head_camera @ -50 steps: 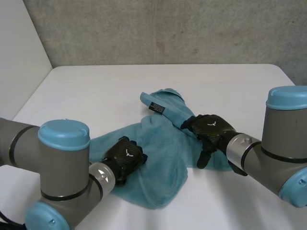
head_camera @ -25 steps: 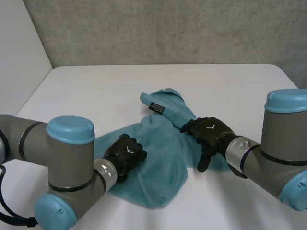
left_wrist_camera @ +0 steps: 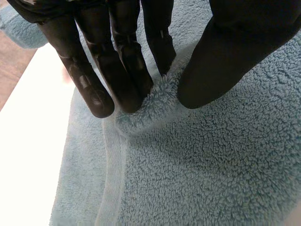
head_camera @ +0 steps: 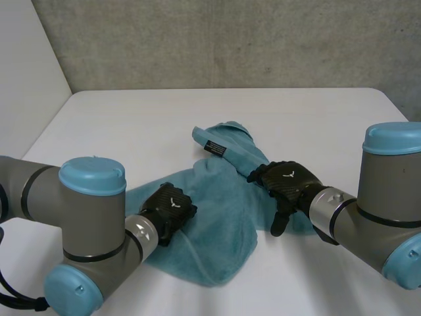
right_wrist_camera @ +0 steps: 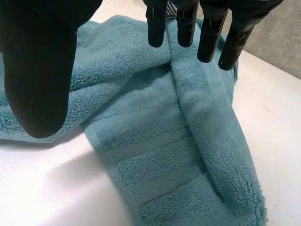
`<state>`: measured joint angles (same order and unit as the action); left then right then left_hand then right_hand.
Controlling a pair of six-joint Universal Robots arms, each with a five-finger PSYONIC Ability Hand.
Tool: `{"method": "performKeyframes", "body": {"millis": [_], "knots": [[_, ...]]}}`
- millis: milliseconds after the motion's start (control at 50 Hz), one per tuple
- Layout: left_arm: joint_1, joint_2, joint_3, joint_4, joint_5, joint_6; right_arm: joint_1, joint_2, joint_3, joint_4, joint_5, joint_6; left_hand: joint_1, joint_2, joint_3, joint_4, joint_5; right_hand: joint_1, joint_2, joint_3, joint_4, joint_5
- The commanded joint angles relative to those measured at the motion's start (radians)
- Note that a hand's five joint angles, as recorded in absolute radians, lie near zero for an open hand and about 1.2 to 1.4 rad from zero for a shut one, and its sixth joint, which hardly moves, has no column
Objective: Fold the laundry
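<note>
Left wrist view, left hand (left_wrist_camera: 117,47) fingers clamped on towel (left_wrist_camera: 197,165) ridge, right wrist view, right hand (right_wrist_camera: 40,61) fingers apart

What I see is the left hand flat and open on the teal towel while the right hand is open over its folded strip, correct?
No. The left hand is not open: the left wrist view shows its fingers and thumb pinching a ridge of the teal towel. The right hand is open over its folded strip.

White table (head_camera: 131,125) against a grey concrete wall (head_camera: 230,39).
</note>
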<state>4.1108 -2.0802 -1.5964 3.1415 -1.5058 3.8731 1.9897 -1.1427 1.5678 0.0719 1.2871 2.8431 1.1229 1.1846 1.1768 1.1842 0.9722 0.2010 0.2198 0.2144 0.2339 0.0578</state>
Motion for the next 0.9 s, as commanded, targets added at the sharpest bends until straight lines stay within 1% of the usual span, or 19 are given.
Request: {"method": "performKeyframes", "body": {"millis": [20, 80, 140, 160, 200, 240, 280, 320, 360, 380, 420, 440, 460, 500, 520, 560, 620, 680, 900], "knots": [[0.009, 0.061, -0.014, 0.002, -0.114, 0.0, -0.006, -0.003, -0.014, 0.008, 0.005, -0.001, 0.273, 0.212, 0.219, 0.212, 0.25, -0.026, -0.045, -0.04, -0.059, -0.058], [0.038, 0.115, -0.028, 0.003, -0.145, -0.001, -0.014, -0.012, -0.026, 0.016, 0.006, -0.004, 0.273, 0.212, 0.219, 0.212, 0.25, -0.026, -0.045, -0.04, -0.059, -0.058], [0.089, 0.207, -0.059, 0.005, -0.142, -0.001, -0.031, -0.029, -0.035, 0.026, 0.008, -0.027, 0.273, 0.212, 0.219, 0.212, 0.25, -0.026, -0.045, -0.04, -0.059, -0.058], [0.089, 0.207, -0.059, 0.005, -0.142, -0.001, -0.031, -0.029, -0.035, 0.026, 0.008, -0.027, 0.273, 0.212, 0.219, 0.212, 0.25, -0.026, -0.045, -0.04, -0.059, -0.058], [0.121, 0.273, -0.088, 0.005, -0.14, -0.001, -0.06, -0.048, -0.044, 0.064, 0.015, -0.091, 0.273, 0.212, 0.219, 0.212, 0.25, -0.026, -0.045, -0.04, -0.059, -0.058], [0.144, 0.307, -0.108, 0.005, -0.14, -0.001, -0.075, -0.054, -0.049, 0.098, 0.047, -0.151, 0.273, 0.212, 0.219, 0.212, 0.25, -0.026, -0.045, -0.04, -0.059, -0.058], [0.181, 0.331, -0.128, 0.005, -0.139, -0.001, -0.078, -0.054, -0.046, 0.106, 0.067, -0.168, 0.273, 0.212, 0.219, 0.212, 0.25, -0.026, -0.045, -0.04, -0.059, -0.058], [0.224, 0.344, -0.145, 0.006, -0.134, -0.001, -0.08, -0.052, -0.032, 0.106, 0.09, -0.174, 0.273, 0.212, 0.219, 0.212, 0.25, 0.021, 0.003, 0.008, -0.012, -0.01], [0.236, 0.344, -0.149, 0.006, -0.128, -0.001, -0.08, -0.051, -0.023, 0.103, 0.103, -0.174, 0.273, 0.212, 0.219, 0.212, 0.25, 0.042, 0.024, 0.029, 0.009, 0.011], [0.264, 0.344, -0.155, 0.008, -0.117, -0.001, -0.08, -0.049, -0.014, 0.098, 0.11, -0.174, 0.273, 0.212, 0.219, 0.212, 0.25, 0.069, 0.05, 0.055, 0.036, 0.037], [0.313, 0.342, -0.162, 0.011, -0.094, -0.001, -0.081, -0.049, -0.002, 0.097, 0.106, -0.172, 0.273, 0.212, 0.219, 0.212, 0.25, 0.113, 0.094, 0.099, 0.08, 0.081], [0.313, 0.342, -0.162, 0.011, -0.094, -0.001, -0.081, -0.049, 0.003, 0.095, 0.103, -0.172, 0.273, 0.212, 0.219, 0.212, 0.25, 0.127, 0.109, 0.114, 0.095, 0.096], [0.331, 0.341, -0.163, 0.012, -0.088, -0.001, -0.078, -0.049, 0.012, 0.088, 0.103, -0.172, 0.273, 0.212, 0.219, 0.212, 0.25, 0.148, 0.129, 0.135, 0.115, 0.117], [0.397, 0.335, -0.171, 0.032, -0.065, -0.001, -0.077, -0.048, 0.023, 0.074, 0.101, -0.171, 0.273, 0.212, 0.219, 0.212, 0.25, 0.163, 0.144, 0.149, 0.13, 0.131], [0.398, 0.335, -0.171, 0.032, -0.065, -0.001, -0.077, -0.046, 0.031, 0.065, 0.101, -0.171, 0.273, 0.212, 0.219, 0.212, 0.25, 0.177, 0.159, 0.164, 0.144, 0.146], [0.44, 0.331, -0.178, 0.051, -0.047, -0.001, -0.075, -0.045, 0.054, 0.031, 0.101, -0.171, 0.273, 0.212, 0.219, 0.212, 0.25, 0.198, 0.179, 0.185, 0.165, 0.167], [0.448, 0.33, -0.186, 0.055, -0.039, -0.001, -0.072, -0.043, 0.078, -0.023, 0.101, -0.169, 0.273, 0.212, 0.219, 0.212, 0.25, 0.21, 0.191, 0.196, 0.177, 0.178], [0.45, 0.325, -0.192, 0.061, -0.036, -0.001, -0.072, -0.039, 0.092, -0.066, 0.104, -0.169, 0.273, 0.212, 0.219, 0.212, 0.25, 0.286, 0.267, 0.273, 0.253, 0.255], [0.459, 0.293, -0.172, 0.143, -0.037, -0.003, -0.08, 0.026, 0.095, -0.087, 0.1, -0.189, 0.273, 0.212, 0.219, 0.212, 0.25, 0.324, 0.306, 0.311, 0.291, 0.293]]}}
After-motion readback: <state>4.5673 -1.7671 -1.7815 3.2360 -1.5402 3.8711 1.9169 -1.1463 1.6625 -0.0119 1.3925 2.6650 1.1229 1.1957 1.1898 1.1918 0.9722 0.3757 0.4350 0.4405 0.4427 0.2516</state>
